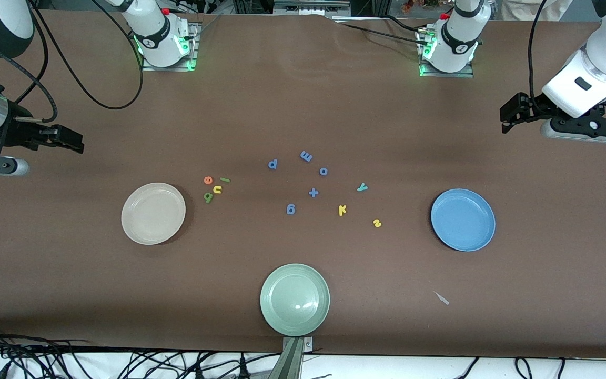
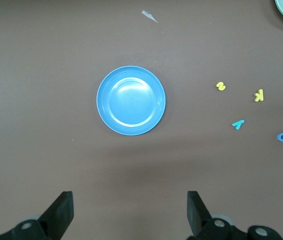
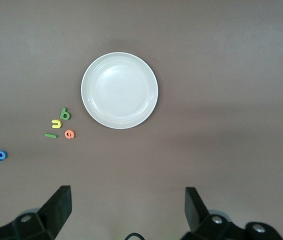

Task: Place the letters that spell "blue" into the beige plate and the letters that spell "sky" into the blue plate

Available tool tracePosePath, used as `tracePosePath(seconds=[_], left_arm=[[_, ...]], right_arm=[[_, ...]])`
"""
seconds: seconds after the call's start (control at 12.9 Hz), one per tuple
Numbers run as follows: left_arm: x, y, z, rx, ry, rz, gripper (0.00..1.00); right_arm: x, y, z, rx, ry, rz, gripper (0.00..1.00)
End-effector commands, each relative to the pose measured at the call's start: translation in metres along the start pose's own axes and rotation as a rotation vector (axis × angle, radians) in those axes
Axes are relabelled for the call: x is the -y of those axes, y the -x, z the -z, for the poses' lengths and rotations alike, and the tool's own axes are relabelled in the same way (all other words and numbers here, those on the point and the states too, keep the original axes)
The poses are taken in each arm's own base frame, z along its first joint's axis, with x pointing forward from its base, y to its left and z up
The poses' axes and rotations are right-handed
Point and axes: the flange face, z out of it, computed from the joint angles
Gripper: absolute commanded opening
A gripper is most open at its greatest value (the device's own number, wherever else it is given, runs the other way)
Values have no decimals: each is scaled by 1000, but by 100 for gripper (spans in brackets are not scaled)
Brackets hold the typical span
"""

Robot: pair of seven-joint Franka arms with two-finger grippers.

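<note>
The beige plate [image 1: 153,213] [image 3: 119,90] lies bare toward the right arm's end. Beside it cluster the orange e [image 1: 208,180], yellow u [image 1: 218,189], olive b [image 1: 208,197] and light-green l [image 1: 224,180]. The blue plate [image 1: 463,219] [image 2: 131,100] lies bare toward the left arm's end. Near it are the teal y [image 1: 362,187], yellow k [image 1: 342,210] and yellow s [image 1: 377,223]. My left gripper [image 1: 504,118] [image 2: 130,210] hangs open over bare table at its end. My right gripper [image 1: 77,143] [image 3: 127,207] hangs open over bare table at its end. Neither holds anything.
Blue letters p [image 1: 273,164], m [image 1: 306,156], o [image 1: 323,171], g [image 1: 291,209] and a plus sign [image 1: 313,192] lie mid-table. A pale green plate [image 1: 294,299] sits nearest the front camera. A small pale scrap [image 1: 442,298] lies nearer the camera than the blue plate.
</note>
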Motion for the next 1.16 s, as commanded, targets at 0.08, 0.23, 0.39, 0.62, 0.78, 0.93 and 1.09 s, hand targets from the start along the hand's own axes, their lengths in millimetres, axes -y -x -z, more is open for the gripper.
tracePosePath(seconds=[0.08, 0.23, 0.39, 0.62, 0.78, 0.93, 1.09], left_arm=[[0, -2, 6, 3, -16, -1, 100], [-1, -2, 6, 3, -16, -3, 100], [-1, -2, 6, 3, -16, -3, 100], [-2, -9, -8, 30, -15, -6, 100], [-7, -22, -38, 85, -14, -17, 100], [-16, -36, -69, 138, -11, -33, 100], [-21, -50, -113, 211, -7, -42, 100]], right_arm=[[1, 2, 4, 4, -16, -7, 100], [-1, 0, 5, -5, -28, -9, 100], [5, -10, -16, 38, -58, 2, 100], [10, -23, -43, 84, -69, 2, 100], [15, -26, -54, 108, -62, 14, 100], [19, -27, -62, 126, -58, 19, 100], [27, -28, -67, 124, -59, 62, 100]])
